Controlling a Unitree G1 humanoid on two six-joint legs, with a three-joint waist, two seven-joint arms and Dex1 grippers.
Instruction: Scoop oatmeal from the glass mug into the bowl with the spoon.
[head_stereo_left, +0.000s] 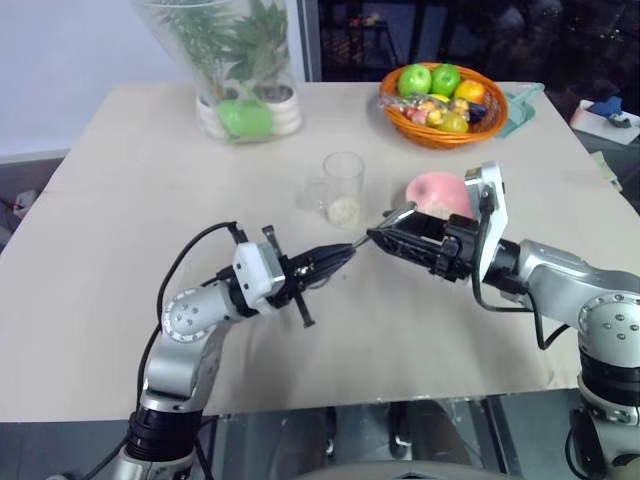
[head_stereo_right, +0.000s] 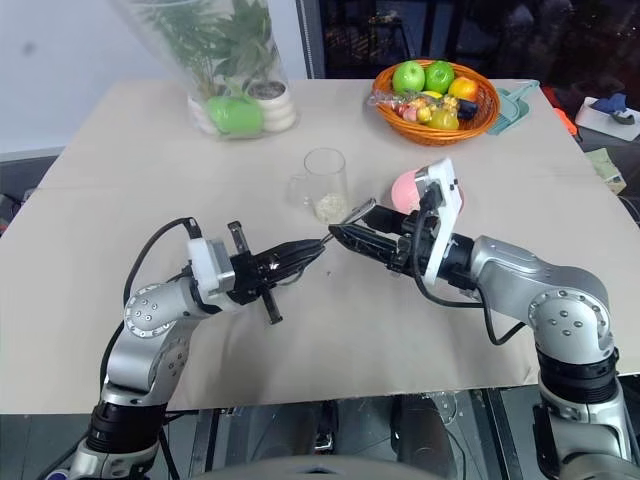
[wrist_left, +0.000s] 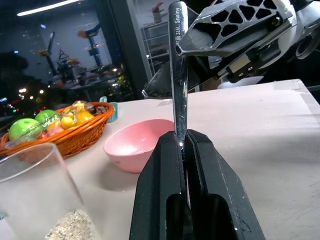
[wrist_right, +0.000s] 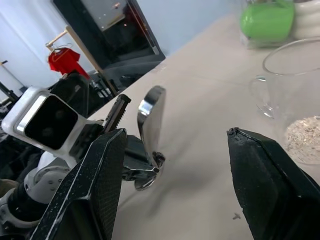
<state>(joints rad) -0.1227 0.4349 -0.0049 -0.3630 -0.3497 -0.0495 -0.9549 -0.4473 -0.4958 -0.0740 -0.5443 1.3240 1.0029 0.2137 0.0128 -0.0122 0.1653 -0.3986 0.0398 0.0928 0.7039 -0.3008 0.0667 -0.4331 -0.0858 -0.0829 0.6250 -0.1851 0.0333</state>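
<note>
My left gripper (head_stereo_left: 345, 255) is shut on the silver spoon (head_stereo_left: 362, 240), which sticks out from its fingers (wrist_left: 165, 165) toward the right arm. The right gripper (wrist_right: 176, 132) stands open around the free end of the spoon's handle (wrist_right: 150, 117), with one finger close beside it. Both hover over the table just in front of the glass mug (head_stereo_left: 343, 185). A small heap of pale oatmeal (head_stereo_left: 343, 210) lies in the mug's bottom. The pink bowl (head_stereo_left: 432, 190) sits to the right of the mug, partly behind the right gripper.
An orange woven basket of fruit (head_stereo_left: 443, 105) stands at the back right with a teal cloth (head_stereo_left: 522, 105) beside it. A big clear vase of green plants (head_stereo_left: 235, 70) is at the back left. The table's front edge (head_stereo_left: 300, 410) runs just below the arms.
</note>
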